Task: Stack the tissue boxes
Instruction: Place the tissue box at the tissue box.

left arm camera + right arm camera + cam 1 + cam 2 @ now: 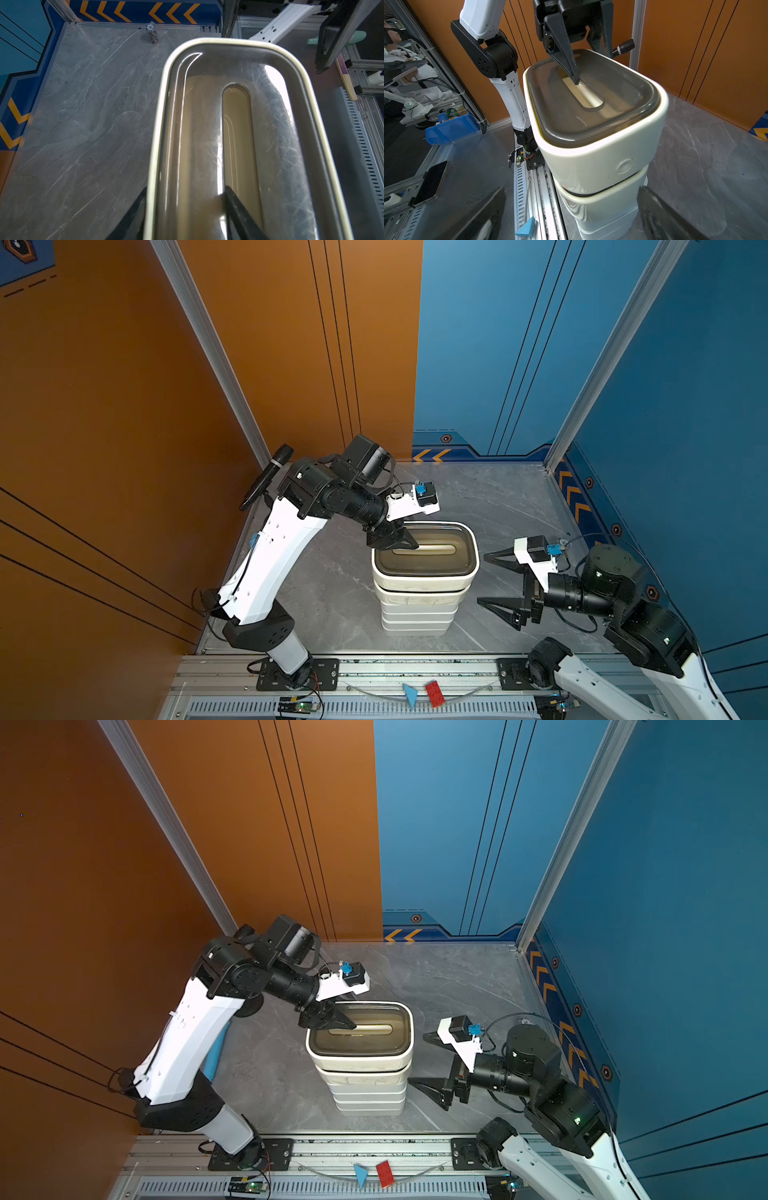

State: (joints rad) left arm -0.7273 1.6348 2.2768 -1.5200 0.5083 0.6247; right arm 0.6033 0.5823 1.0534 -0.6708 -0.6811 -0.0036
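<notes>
Several white tissue boxes point(417, 610) stand in one stack at the middle of the grey table in both top views. The top tissue box point(424, 578) point(359, 1061) point(591, 166) has a dark brown slotted lid point(197, 124). My left gripper point(395, 545) point(336, 1025) point(185, 199) is shut on its end: one finger is in the lid's slot, the other outside the wall. In the right wrist view a thin dark gap shows under one side of this box. My right gripper point(484, 578) point(417, 1059) point(571, 207) stands open just right of the stack, touching nothing.
A black microphone point(266, 477) leans at the left wall behind the left arm. A small stack of chips point(152, 33) stands at the table's far right edge. A red brick point(434, 693) and a blue wedge point(410, 695) lie on the front rail.
</notes>
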